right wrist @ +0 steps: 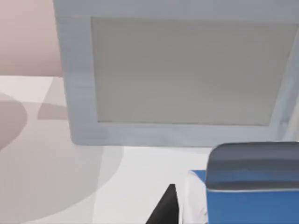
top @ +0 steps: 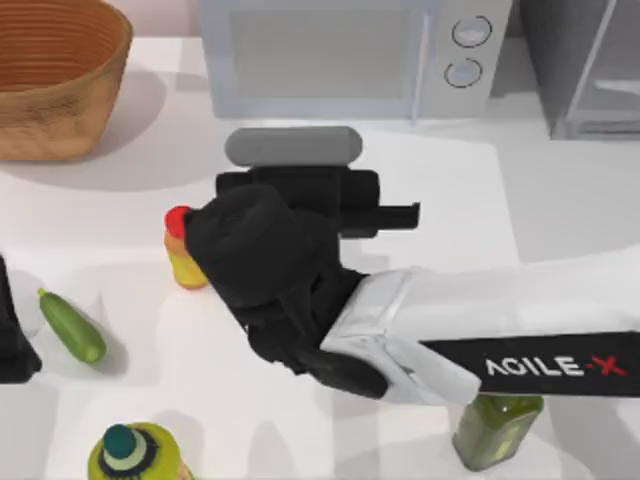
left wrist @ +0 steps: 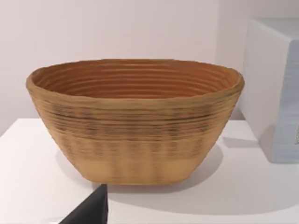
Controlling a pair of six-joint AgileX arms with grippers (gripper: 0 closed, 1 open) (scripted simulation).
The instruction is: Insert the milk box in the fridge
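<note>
Farthest out from the microwave [top: 340,55], at the table's [top: 520,200] near edge, a yellow-green bottle with a teal cap [top: 135,452] is cut off by the frame. An olive-green bottle [top: 497,430] on the fridge's side has its top hidden under the right arm. The left gripper [top: 12,345] sits parked well out from the microwave's basket side, mostly out of frame, and its claw's state cannot be told. Closer in lies a green cucumber [top: 72,325], then a yellow red-capped bottle [top: 185,250] just touched at its edge by the arm's dark wrist. The right gripper [top: 292,180] reaches in straight before the microwave's door. Its bulk hides the claw from above, so whether it is spread or pinching cannot be told. The milk box [right wrist: 252,196] stands just in front of the microwave door at the gripper's tip, its grey top [top: 290,147] clear from above and its blue side cut off in the right wrist view. The table is plain white. Level with the microwave, a woven basket [left wrist: 135,121] stands to one side and the fridge [top: 590,70], only partly in frame, to the other. A pale pinkish wall [left wrist: 117,28] stands behind.
</note>
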